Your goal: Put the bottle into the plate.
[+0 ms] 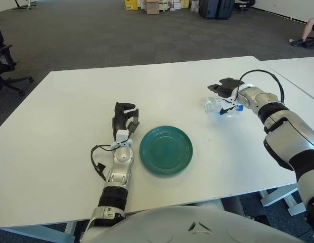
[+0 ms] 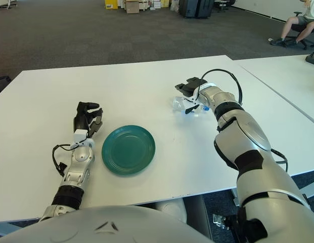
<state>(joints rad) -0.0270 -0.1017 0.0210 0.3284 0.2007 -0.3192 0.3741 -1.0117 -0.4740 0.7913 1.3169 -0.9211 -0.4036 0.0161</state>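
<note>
**Right hand over the lying bottle, plate bare at centre**

Your two eyes show nearly the same table [image 1: 55,126]. The right eye view takes in more of the right arm, down past the elbow to the lower edge, and shows a seated person's legs [image 2: 293,23] at the upper right corner; in the left eye view you get only a sliver of that person, but you see an office chair [image 1: 4,63] at the left edge, which the right eye barely catches.

No writing can be read on anything. The bottle [image 1: 217,106] is clear plastic with a blue cap; if there is a label, its print is too small to make out.

Your right hand [image 1: 226,95] is at about 2 o'clock from the green plate [image 1: 166,150], well apart from it. Its dark fingers [image 2: 189,85] are spread over the top of the bottle, which lies on its side on the table with the cap end toward the wrist. You cannot tell whether the fingers actually clamp the bottle or only hover on it.

Your left hand [image 1: 124,119] shows at about 10 o'clock from the plate, just beside its rim, fingers curled in and holding nothing.
</note>
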